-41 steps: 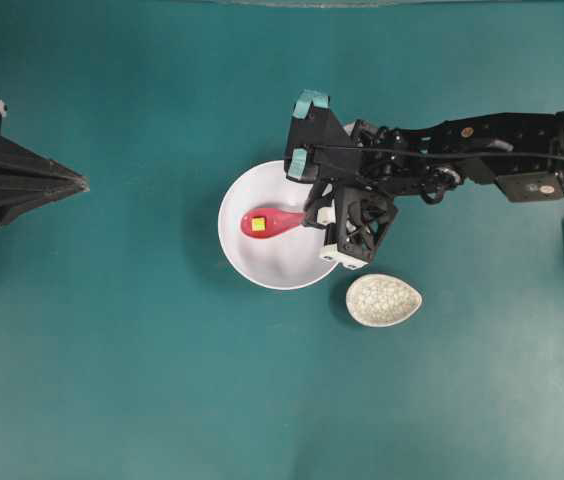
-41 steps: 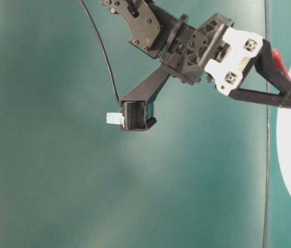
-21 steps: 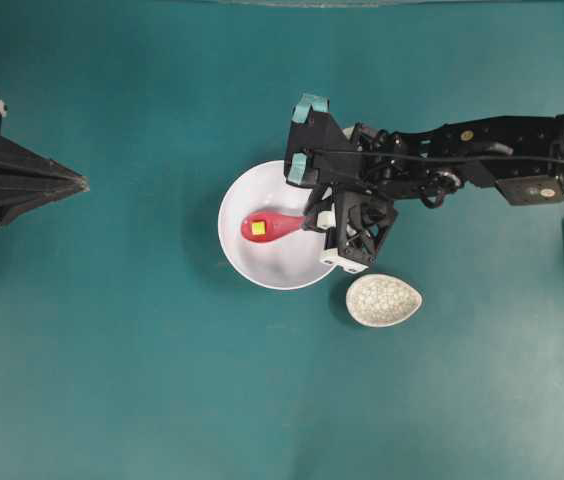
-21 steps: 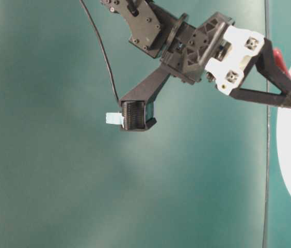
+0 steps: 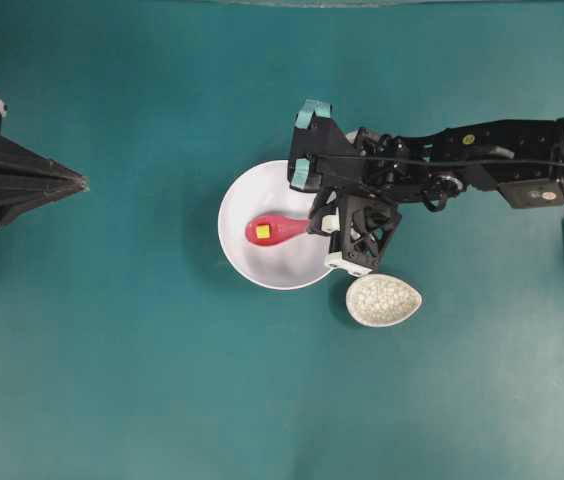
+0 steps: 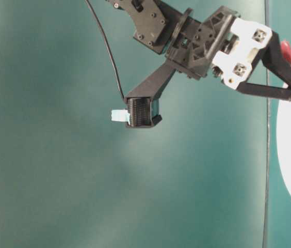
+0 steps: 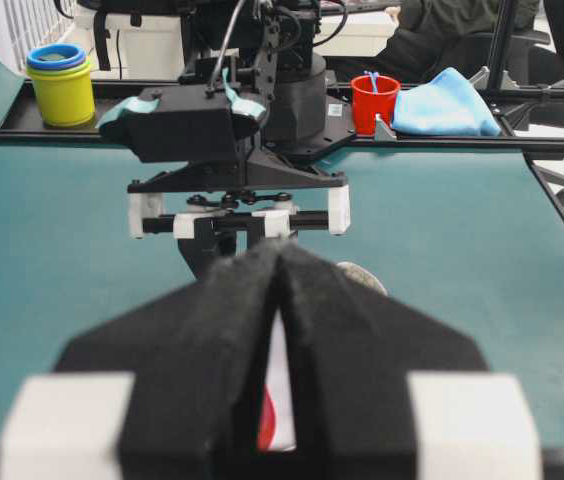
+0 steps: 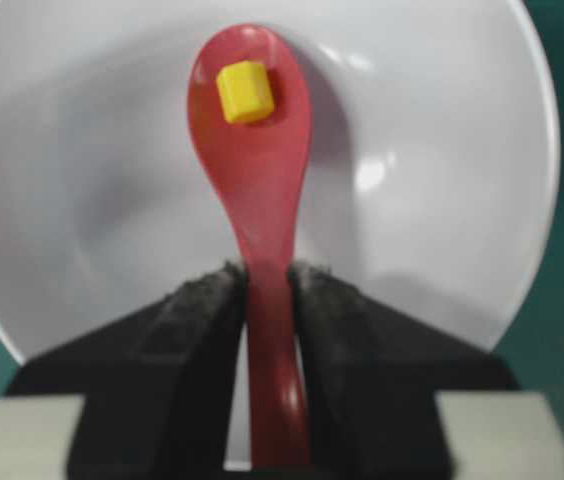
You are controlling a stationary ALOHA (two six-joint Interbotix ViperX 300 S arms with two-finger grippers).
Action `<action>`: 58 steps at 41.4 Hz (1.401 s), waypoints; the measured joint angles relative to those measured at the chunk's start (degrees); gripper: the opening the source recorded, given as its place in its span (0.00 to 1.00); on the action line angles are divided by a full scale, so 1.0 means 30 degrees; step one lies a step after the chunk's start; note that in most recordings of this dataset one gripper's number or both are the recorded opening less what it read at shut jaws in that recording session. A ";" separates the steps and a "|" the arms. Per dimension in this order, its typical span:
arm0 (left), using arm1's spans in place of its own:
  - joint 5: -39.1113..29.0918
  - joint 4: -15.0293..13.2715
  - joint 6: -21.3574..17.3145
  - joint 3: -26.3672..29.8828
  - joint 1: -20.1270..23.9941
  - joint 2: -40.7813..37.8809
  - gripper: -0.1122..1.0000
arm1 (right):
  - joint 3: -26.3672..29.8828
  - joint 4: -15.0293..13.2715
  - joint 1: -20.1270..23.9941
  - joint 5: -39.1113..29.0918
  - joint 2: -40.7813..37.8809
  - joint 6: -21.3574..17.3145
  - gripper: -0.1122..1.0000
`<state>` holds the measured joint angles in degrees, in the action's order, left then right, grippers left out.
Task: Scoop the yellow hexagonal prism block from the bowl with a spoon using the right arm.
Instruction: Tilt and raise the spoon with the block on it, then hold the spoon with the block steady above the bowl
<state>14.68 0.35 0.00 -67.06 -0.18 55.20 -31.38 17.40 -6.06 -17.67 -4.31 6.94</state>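
Around the white bowl [image 5: 280,262], the single landmark: 1 red spoon [image 5: 280,229] over it, carrying 1 yellow block [image 5: 262,231]; 1 beige crackle dish [image 5: 383,300] just beside its rim; 2 robot arms, 1 reaching over the bowl, 1 well apart from it.

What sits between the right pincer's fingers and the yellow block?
Only the spoon: its handle runs from the right pincer to the scoop carrying the yellow block, clearest in the right wrist view.

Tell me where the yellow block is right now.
The yellow hexagonal prism block sits in the scoop of the spoon, over the white bowl, near the middle of the overhead view.
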 measured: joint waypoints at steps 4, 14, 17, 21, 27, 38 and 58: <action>0.0000 0.0000 0.0029 0.0000 0.0000 0.0000 0.13 | 0.0000 0.0088 0.0000 -0.0088 0.0322 0.0000 0.32; 0.0000 0.0029 0.0000 0.0000 0.0000 0.0000 0.13 | -0.0059 0.0117 0.0000 -0.1348 0.2344 0.0000 0.32; 0.0000 0.0000 0.0000 0.0000 0.0000 0.0000 0.13 | -0.0059 0.0117 0.0000 -0.1729 0.2959 0.0000 0.32; 0.0000 0.0000 0.0000 0.0000 0.0000 0.0000 0.13 | -0.0059 0.0117 0.0000 -0.2139 0.3867 0.0000 0.32; -0.0029 0.0029 0.0000 0.0000 0.0000 0.0000 0.13 | -0.0059 0.0088 0.0029 -0.2461 0.5361 0.0000 0.32; 0.0000 0.0029 0.0000 0.0000 0.0000 0.0000 0.13 | -0.0381 0.0029 0.0029 -0.2520 0.6943 0.0000 0.32; -0.0029 0.0000 0.0176 0.0000 0.0000 0.0000 0.13 | -0.0498 0.0029 0.0000 -0.2520 0.7031 0.0000 0.32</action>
<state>14.59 0.35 0.53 -67.06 -0.18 55.20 -32.87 17.49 -6.06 -25.22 16.79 6.94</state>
